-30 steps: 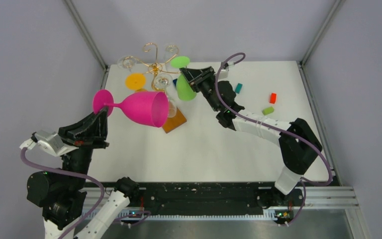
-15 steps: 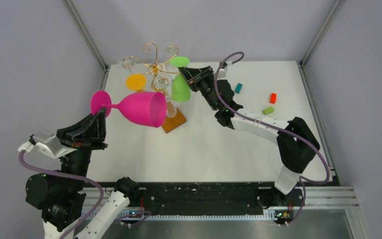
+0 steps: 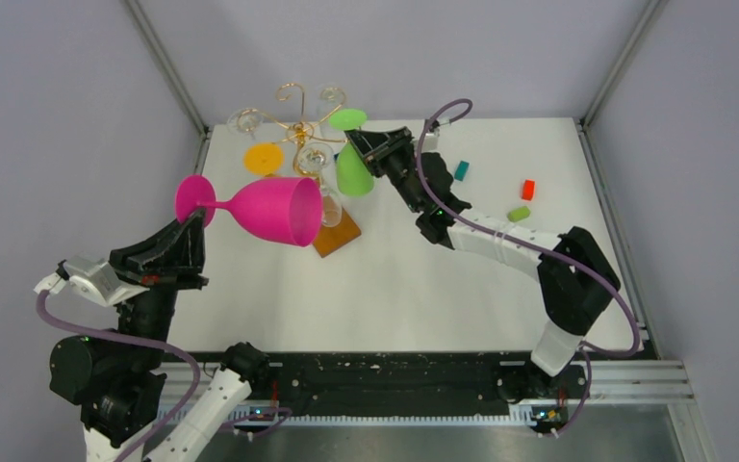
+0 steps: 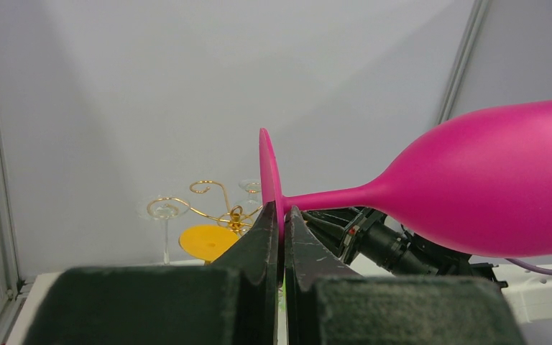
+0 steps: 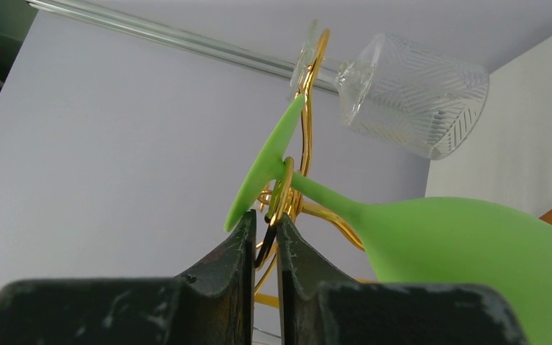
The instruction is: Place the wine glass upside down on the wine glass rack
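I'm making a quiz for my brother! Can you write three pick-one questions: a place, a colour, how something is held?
1. Where does the wine glass rack stand? A far left corner; B far right corner; C near edge.
2. What colour is the glass in the left gripper? A green; B pink; C orange.
3. How is that glass held? A upright; B upside down; C sideways.
Answers: 1 A, the top view shows it there. 2 B, a pink glass, pinched by its foot. 3 C, its stem lies roughly level.
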Motion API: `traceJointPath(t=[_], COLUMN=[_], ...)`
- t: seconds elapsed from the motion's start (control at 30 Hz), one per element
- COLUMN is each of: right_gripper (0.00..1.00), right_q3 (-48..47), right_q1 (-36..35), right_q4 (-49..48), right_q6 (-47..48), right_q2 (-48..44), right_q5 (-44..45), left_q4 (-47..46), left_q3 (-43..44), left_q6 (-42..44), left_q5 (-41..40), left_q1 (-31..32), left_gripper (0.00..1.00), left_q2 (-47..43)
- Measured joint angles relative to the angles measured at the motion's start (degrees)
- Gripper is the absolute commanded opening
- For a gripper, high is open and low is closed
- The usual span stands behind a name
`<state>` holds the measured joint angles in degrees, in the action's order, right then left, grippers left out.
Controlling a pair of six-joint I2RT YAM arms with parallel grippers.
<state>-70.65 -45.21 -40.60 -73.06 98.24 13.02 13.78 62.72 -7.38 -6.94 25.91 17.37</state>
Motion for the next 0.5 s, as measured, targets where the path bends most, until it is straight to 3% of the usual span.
traceJointPath(t=[0.5], right_gripper=[0.0], right_q3=[0.9], right_q1=[-0.2], right_q4=[4.4], right_q6=[1.1], right_q2=[-2.9], right_q5=[0.0], left_q4=[0.0], left_q3=[0.0], left_q6=[0.0], left_q5=[0.0], left_q1=[0.0], left_gripper=[0.0], left_q2=[0.0])
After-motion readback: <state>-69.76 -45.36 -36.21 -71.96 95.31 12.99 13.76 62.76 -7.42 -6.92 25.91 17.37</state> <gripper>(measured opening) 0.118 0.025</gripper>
